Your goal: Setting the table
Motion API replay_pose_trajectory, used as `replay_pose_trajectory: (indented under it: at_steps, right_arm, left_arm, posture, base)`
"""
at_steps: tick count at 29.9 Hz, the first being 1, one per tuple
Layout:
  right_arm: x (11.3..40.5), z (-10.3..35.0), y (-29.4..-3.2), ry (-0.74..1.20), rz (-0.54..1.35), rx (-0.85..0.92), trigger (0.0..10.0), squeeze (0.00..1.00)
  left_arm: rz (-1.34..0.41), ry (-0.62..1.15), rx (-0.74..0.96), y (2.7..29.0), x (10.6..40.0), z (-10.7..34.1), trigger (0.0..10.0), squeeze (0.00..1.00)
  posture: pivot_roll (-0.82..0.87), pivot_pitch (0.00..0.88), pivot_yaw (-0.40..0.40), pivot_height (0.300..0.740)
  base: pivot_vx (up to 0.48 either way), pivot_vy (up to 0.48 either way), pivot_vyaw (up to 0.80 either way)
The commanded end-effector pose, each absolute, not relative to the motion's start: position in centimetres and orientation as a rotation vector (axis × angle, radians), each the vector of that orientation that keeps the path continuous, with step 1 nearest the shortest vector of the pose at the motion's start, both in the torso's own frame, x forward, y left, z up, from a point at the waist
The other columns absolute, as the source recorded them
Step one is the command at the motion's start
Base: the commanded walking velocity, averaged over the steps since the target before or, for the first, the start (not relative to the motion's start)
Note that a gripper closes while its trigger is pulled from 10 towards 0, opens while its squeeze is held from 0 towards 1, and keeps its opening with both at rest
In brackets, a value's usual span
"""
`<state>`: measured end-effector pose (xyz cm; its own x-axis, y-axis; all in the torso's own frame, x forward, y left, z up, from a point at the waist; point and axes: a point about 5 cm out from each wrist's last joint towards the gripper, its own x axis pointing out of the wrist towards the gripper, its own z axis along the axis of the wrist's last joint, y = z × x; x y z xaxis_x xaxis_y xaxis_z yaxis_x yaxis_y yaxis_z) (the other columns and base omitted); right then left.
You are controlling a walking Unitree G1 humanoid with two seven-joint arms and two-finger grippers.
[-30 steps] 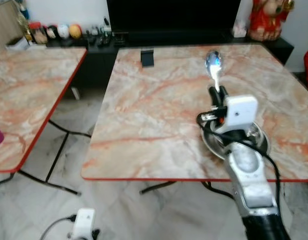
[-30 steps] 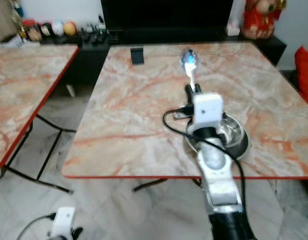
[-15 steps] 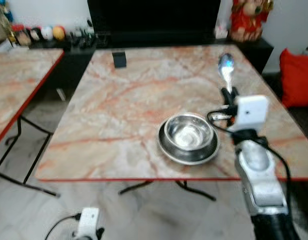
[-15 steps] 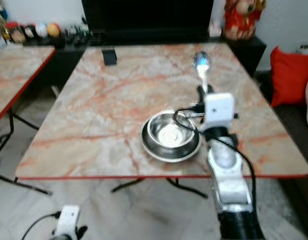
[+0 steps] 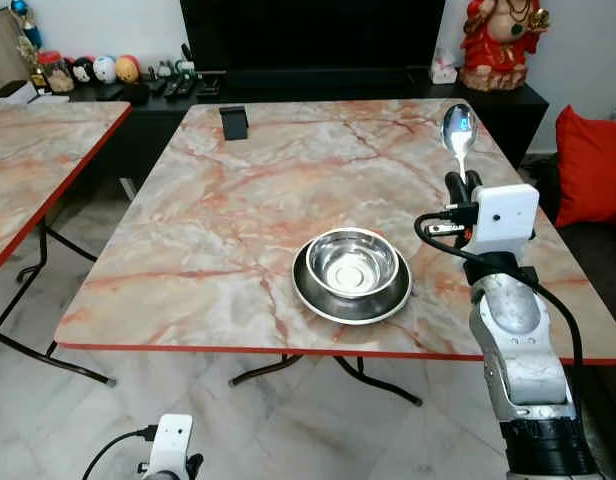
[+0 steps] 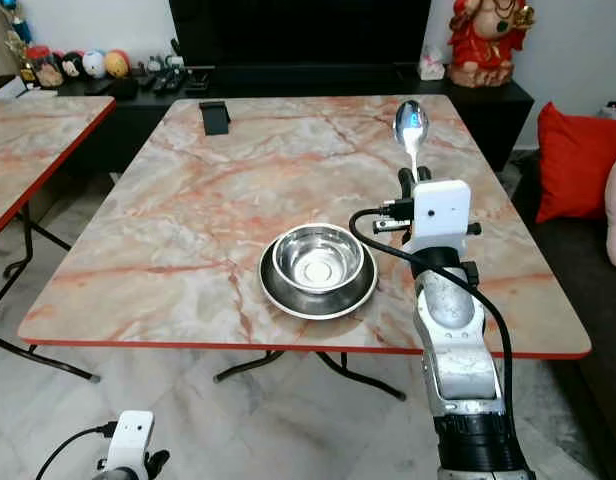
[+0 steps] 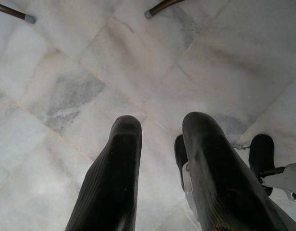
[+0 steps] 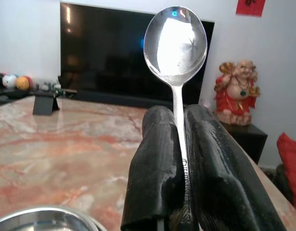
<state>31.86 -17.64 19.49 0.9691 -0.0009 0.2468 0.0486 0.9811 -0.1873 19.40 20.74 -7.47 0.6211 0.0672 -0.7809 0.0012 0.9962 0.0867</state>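
Right gripper (image 6: 412, 178) clenched on spoon (image 6: 410, 127) (bowl end up), beside steel bowl (image 6: 319, 259) on marble surface (image 6: 188, 200); left fingers (image 7: 114, 178) parted over floor (image 7: 80, 72).

Bright even indoor light, sharp head views, glare on the spoon (image 8: 175, 40), soft shadows under the table (image 5: 238, 200)

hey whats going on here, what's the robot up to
The robot is setting a marble-topped table. Its right claw is shut on a spoon, holding it upright with the bowl end up, above the table to the right of a steel bowl that sits in a steel plate near the front edge. The spoon has not been laid down yet. The left claw hangs idle over the tiled floor, fingers apart.
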Motion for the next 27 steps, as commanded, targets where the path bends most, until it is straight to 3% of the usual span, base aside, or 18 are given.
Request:
replay_pose_trajectory:
  at_steps: [1,4,10,27]
  right_arm:
    - [32.1,18.3,-18.5,-0.164,-0.052,-0.167,10.0,0.00]
    - [32.2,18.0,-18.7,-0.138,-0.055,-0.161,10.0,0.00]
    - [33.2,15.5,-20.4,0.092,-0.018,-0.095,10.0,0.00]
    - [34.1,12.6,-21.3,0.277,0.085,-0.113,10.0,0.00]
  left_arm:
    - [0.043,0.921,0.087,21.3,19.0,-7.6,10.0,0.00]
    - [0.042,0.922,0.087,21.3,19.0,-7.6,10.0,0.00]
    - [0.035,0.926,0.091,21.4,18.9,-7.6,10.0,0.00]
    - [0.035,0.937,0.094,21.5,18.5,-7.8,10.0,0.00]
  posture:
    - [-0.11,0.000,0.028,0.736]
    - [-0.11,0.000,0.028,0.736]
    - [-0.11,0.000,0.029,0.736]
    - [-0.10,0.000,0.025,0.736]
  base:
    - [0.000,0.000,0.00]
    - [0.000,0.000,0.00]
    - [0.000,0.000,0.00]
    - [0.000,0.000,0.00]
